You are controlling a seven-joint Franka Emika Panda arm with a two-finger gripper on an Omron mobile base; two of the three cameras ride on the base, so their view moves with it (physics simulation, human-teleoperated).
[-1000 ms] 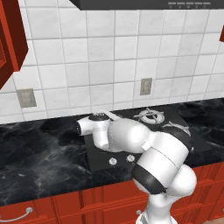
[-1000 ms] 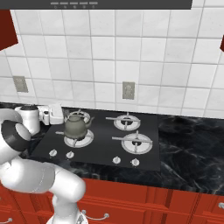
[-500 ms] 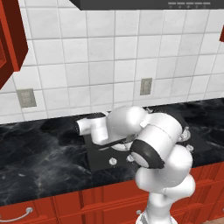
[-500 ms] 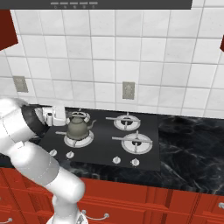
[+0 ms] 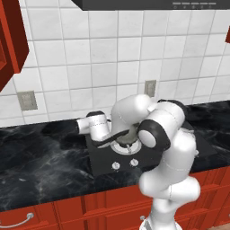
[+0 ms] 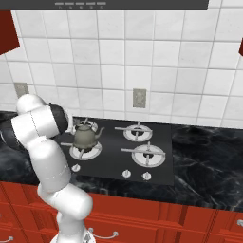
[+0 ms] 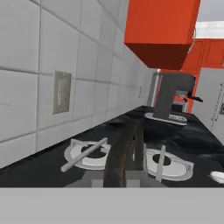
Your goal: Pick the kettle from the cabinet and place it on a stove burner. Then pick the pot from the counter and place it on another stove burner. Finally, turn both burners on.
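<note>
Black veined tabletop [image 6: 209, 163] under white tiles; kettle [image 6: 86, 135] sits on near-left burner [image 6: 85, 151]; hand [image 7: 127, 168] barely parting around handle, arm swung further left; release beginning, pot next

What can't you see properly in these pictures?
- Kettle: in the left base view the arm hides nearly all of it.
- Kettle's handle: just a dark blur in the hand view, too close to the camera.
- Knobs: too small in the right base view to tell if any is turned.
- Cabinet: cut off by the left base view's edge, so its inside is hidden.
</note>
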